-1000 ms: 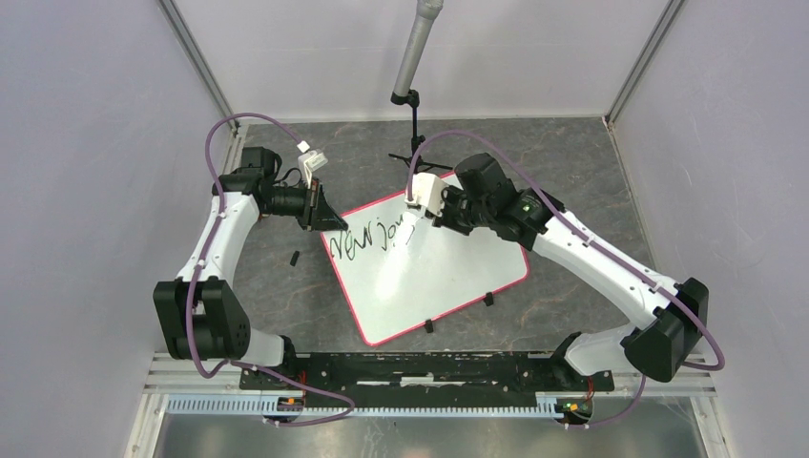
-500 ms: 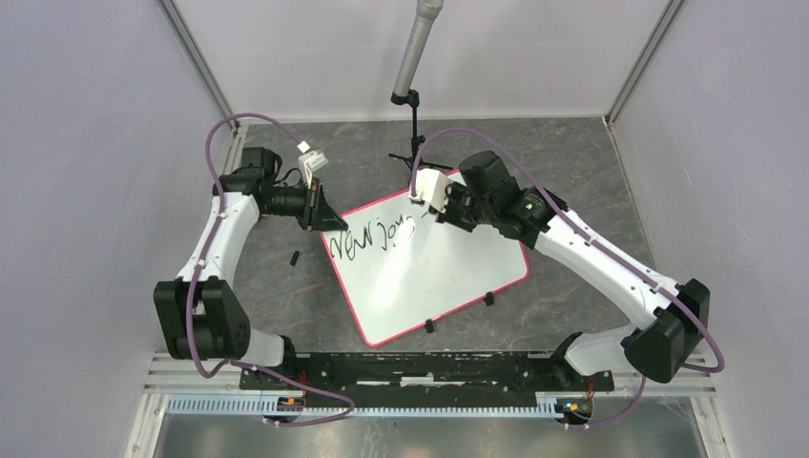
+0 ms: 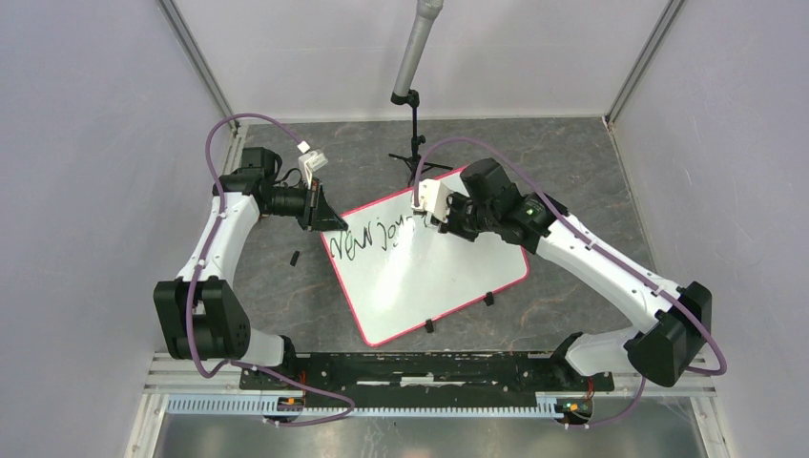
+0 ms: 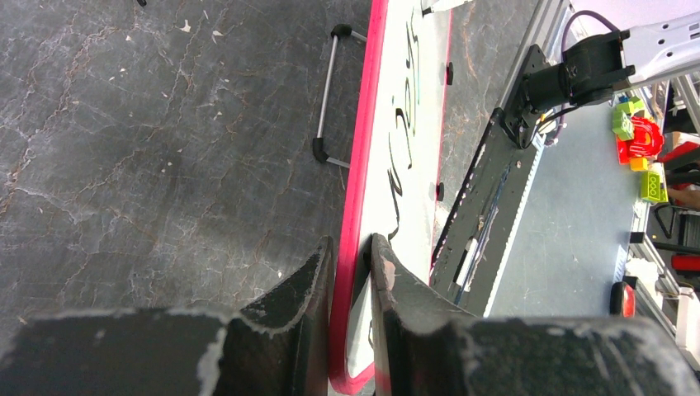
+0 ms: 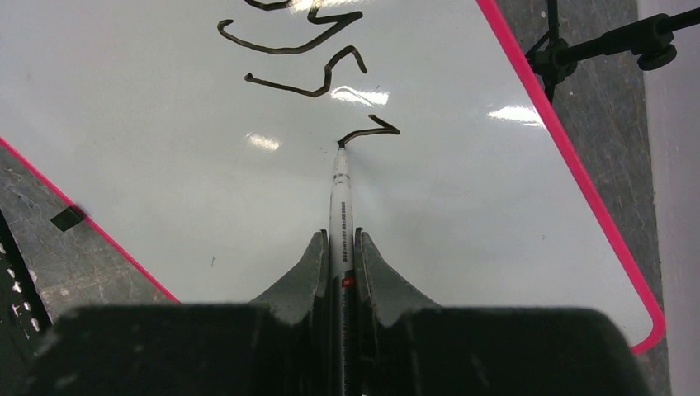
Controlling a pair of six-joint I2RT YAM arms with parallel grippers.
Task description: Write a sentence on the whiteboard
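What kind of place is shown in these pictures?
Probably a robotics lab test cell: plain wall panels in metal framing enclose the table, a left arm and right arm are bolted to a rail, and toy blocks lie beyond.

Both clamped: left gripper point(image 4: 351, 247), right gripper point(image 5: 338, 239).

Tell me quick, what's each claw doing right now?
Left gripper: closed on the whiteboard rim.
Right gripper: closed on a pen, tip touching the whiteboard.
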